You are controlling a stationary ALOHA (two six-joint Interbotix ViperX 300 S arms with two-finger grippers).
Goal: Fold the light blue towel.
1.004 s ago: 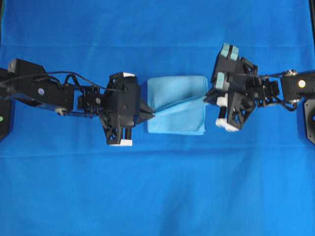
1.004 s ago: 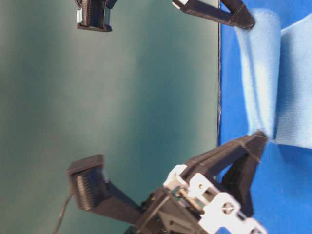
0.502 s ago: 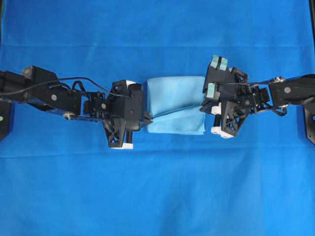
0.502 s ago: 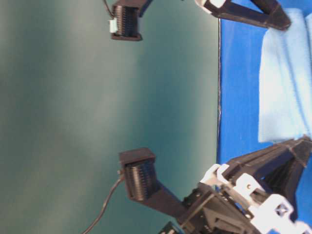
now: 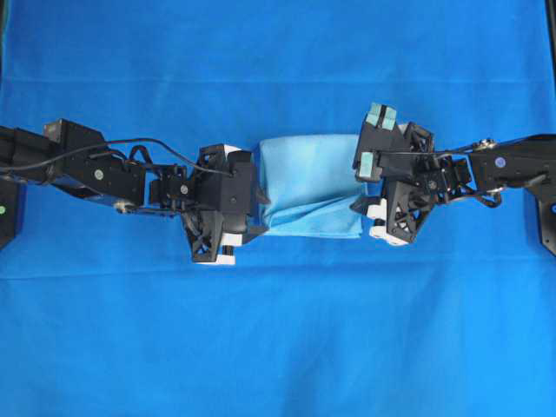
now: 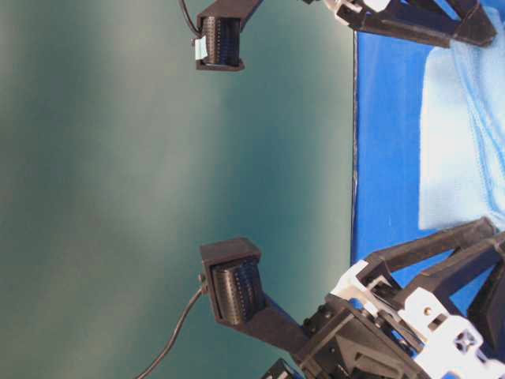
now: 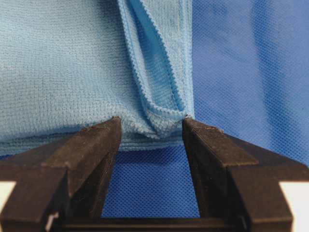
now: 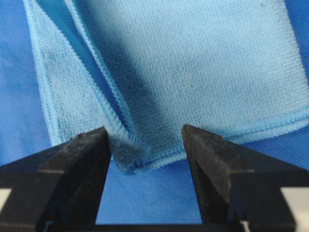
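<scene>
Overhead: light blue towel point(image 5: 311, 187) folded, flat on the blue surface point(image 5: 278, 330), between left end effector point(image 5: 258, 211) and right end effector point(image 5: 361, 205). Wrist views: both spread, towel corners just beyond the fingertips, unpinched. Release step; next, probably retreat without snagging.

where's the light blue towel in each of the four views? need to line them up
Overhead: light blue towel at centre, between the left claw and right claw.
Table-level: towel at the right edge, upper half.
Left wrist: towel fills the upper left, its hem between the open fingers.
Right wrist: towel fills the top, a folded corner by the left finger.
Shared landmark: the deep blue table covering under it.
</scene>
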